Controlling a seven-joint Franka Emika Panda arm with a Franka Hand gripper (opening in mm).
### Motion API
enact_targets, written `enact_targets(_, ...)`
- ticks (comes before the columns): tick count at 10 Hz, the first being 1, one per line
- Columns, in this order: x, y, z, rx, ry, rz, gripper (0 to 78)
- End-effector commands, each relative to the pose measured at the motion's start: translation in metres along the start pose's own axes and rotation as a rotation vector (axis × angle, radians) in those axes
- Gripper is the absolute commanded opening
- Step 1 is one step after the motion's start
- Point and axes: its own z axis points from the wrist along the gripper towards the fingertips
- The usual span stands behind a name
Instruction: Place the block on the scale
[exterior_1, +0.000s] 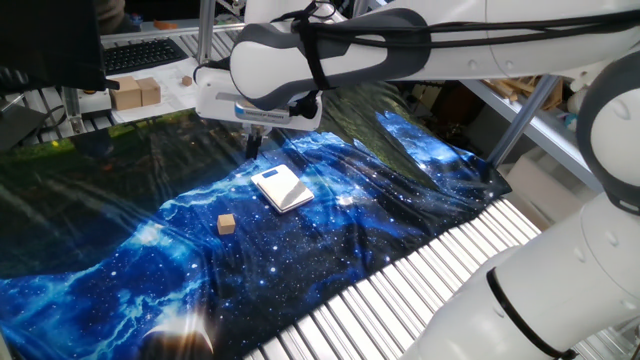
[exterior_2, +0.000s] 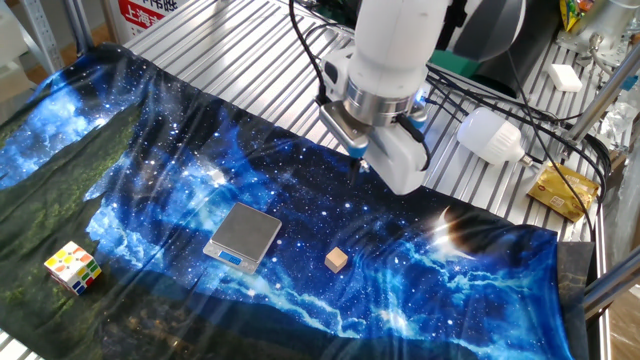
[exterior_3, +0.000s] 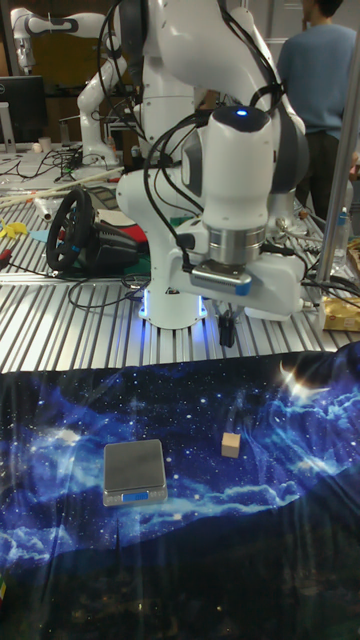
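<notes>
The gripper (exterior_3: 227, 331) is hanging above the cloth (exterior_3: 300, 500), fingers seemingly pressed together, while the block (exterior_3: 231, 445) is lying nearer the camera, well apart, right of the scale (exterior_3: 134, 471).

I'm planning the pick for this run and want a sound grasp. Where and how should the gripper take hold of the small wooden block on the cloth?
Probably from straight above: the block is a small cube resting flat on the cloth, apart from the scale, with open cloth all around. Close the gripper on two opposite vertical faces, fingers turned to match its slightly rotated sides. The gripper hangs above the cloth, off to one side of the block.
</notes>
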Motion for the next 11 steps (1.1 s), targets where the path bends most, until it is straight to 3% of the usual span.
enact_targets(1,0.0,0.0,-0.001,0.001,0.027,-0.033,0.0)
enact_targets(3,0.0,0.0,-0.001,-0.03,0.06,-0.083,0.0)
enact_targets(6,0.0,0.0,-0.001,-0.03,0.085,-0.129,0.0)
enact_targets(11,-0.003,0.012,0.007,-0.013,0.081,-0.17,0.0)
